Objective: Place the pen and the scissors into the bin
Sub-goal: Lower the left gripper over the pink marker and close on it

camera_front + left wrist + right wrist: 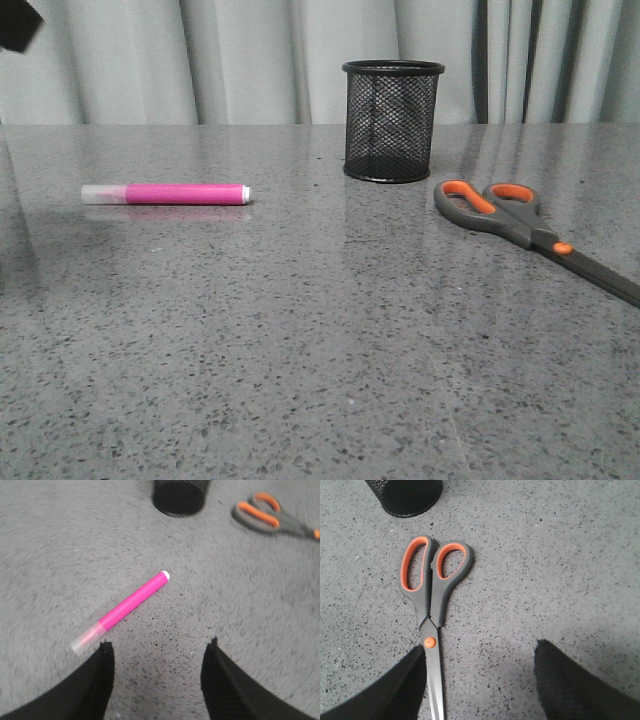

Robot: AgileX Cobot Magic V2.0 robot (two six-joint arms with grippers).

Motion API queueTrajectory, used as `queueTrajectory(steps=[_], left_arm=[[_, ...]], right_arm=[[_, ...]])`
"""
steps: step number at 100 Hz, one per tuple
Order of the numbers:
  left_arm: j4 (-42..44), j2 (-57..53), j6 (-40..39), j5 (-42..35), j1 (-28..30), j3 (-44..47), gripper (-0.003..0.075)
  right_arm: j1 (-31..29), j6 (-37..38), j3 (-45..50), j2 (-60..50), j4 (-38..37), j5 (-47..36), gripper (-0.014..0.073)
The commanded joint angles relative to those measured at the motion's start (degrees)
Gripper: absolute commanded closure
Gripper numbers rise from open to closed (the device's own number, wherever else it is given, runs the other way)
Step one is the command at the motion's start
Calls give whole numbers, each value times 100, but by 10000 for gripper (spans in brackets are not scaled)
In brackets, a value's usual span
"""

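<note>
Lying flat on the table, the pen is sitting out to the left of the bin and the scissors to its right, so each arm is facing its own item. The left gripper is hanging with jaws apart just short of the pen, whose long axis is running diagonally across the gap, cap end nearest the left finger. The right gripper, jaws likewise apart, is hovering over the scissors' blades, which are running alongside one finger rather than between both.

No legible txt, labels or nos. on any item.
</note>
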Motion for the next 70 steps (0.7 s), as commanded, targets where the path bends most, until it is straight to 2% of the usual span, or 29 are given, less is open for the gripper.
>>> queueTrajectory(steps=[1,12,19,47,70], left_arm=[[-266,433,1101,332,-129,-551,366],[-202,1153,2163,507,-362,-1028,366],[-202,1548,2481,497,-511,-1302,366],[69,2896,2603,578,-835,-2248,366],[97,3370,2603,640,-858,-2547,366]], right_arm=[[-34,-92,-206,-13,54,-265,172],[-34,-92,-206,-13,54,-265,172],[-34,-106,-206,-13,54,-265,172],[-34,-135,-206,-13,54,-288,172],[-34,-135,-206,-13,54,-312,172]])
